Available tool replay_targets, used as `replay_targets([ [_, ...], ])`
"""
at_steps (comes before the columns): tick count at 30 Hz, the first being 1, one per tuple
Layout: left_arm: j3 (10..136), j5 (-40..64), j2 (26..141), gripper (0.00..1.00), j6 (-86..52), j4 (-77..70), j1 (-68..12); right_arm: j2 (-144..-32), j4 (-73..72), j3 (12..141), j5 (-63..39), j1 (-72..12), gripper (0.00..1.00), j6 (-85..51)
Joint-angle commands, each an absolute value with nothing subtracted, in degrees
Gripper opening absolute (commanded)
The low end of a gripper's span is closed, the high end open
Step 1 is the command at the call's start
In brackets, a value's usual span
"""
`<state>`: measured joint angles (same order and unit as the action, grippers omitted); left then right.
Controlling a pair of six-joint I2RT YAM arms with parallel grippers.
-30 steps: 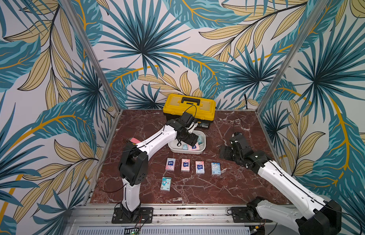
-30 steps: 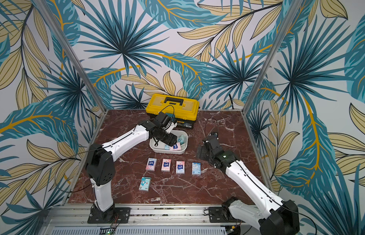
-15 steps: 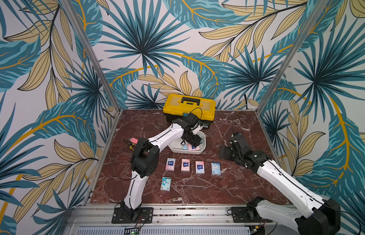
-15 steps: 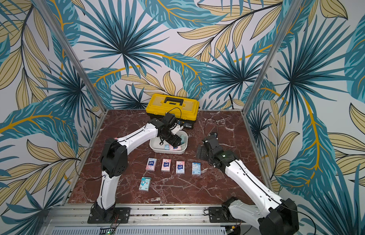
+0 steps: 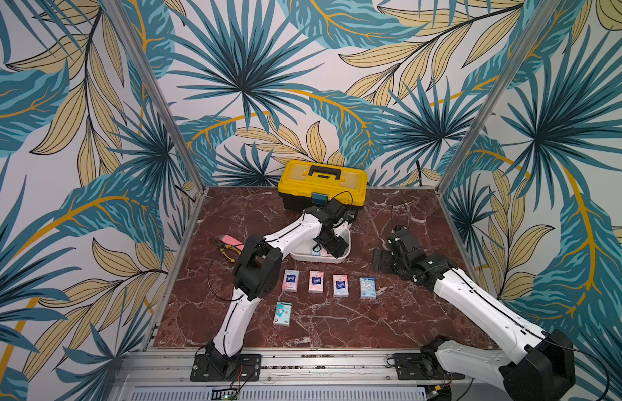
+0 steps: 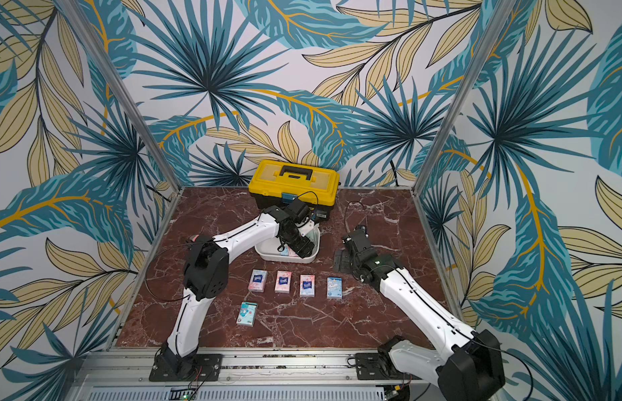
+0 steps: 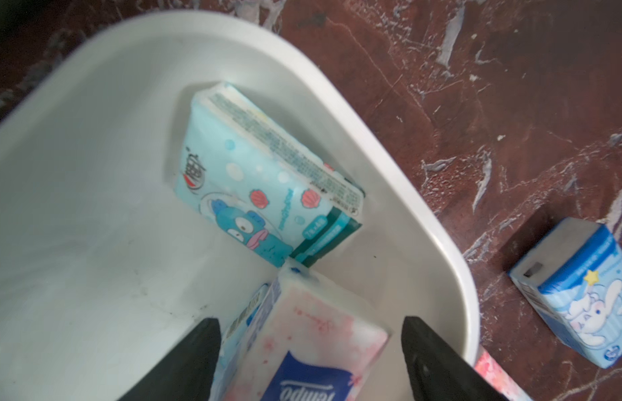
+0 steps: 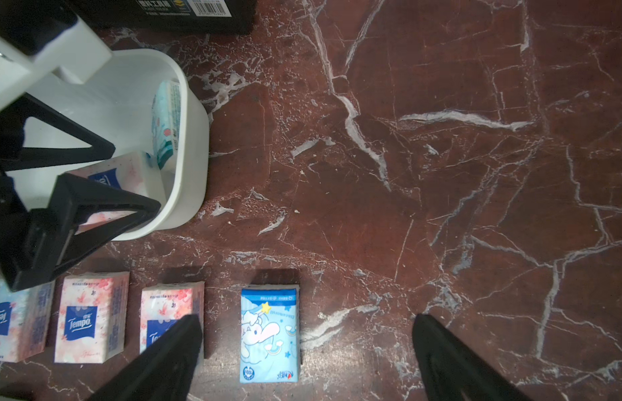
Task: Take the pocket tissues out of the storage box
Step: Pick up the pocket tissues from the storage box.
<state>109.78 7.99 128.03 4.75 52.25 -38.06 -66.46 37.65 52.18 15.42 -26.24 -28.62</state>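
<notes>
The white storage box stands before the toolbox. My left gripper reaches down into it, open, its fingers either side of a pink pocket tissue packet with a gap on one side. That packet lies on a blue-printed one. A teal packet leans on the box wall. Several packets lie on the table in front, among them a pink one and a light blue one. My right gripper hovers open and empty above the table beside that light blue packet.
A yellow-lidded black toolbox stands against the back wall, close behind the storage box. Pliers and a pink flat tool lie at the left. Patterned walls close in the marble table on three sides.
My left arm has swung in and its gripper has gone down into the right end of the box, with its jaws a little wider. The right arm has stayed still.
</notes>
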Motion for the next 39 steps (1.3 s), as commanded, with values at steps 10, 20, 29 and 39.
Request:
replay_targets([
  [10,112.4,-1.0,127.8,0.81,5.7,52.8,-37.4,-67.5,38.9,53.2,16.9,-25.7,0.99,-27.6],
  [20,111.8,0.3,127.1,0.73,4.2,52.7,-36.0,-68.1,38.9,53.4,16.8,-25.7,0.99,-28.1],
  [29,110.0,0.9,124.4,0.56,3.0,51.8,-36.0,-69.0,38.8,54.2,16.9,-25.6,0.99,-28.3],
  [39,104.3,2.1,116.8,0.51,-2.7,48.6,-36.1,-69.8,38.8,54.8,16.5,-25.6,0.99,-28.6],
])
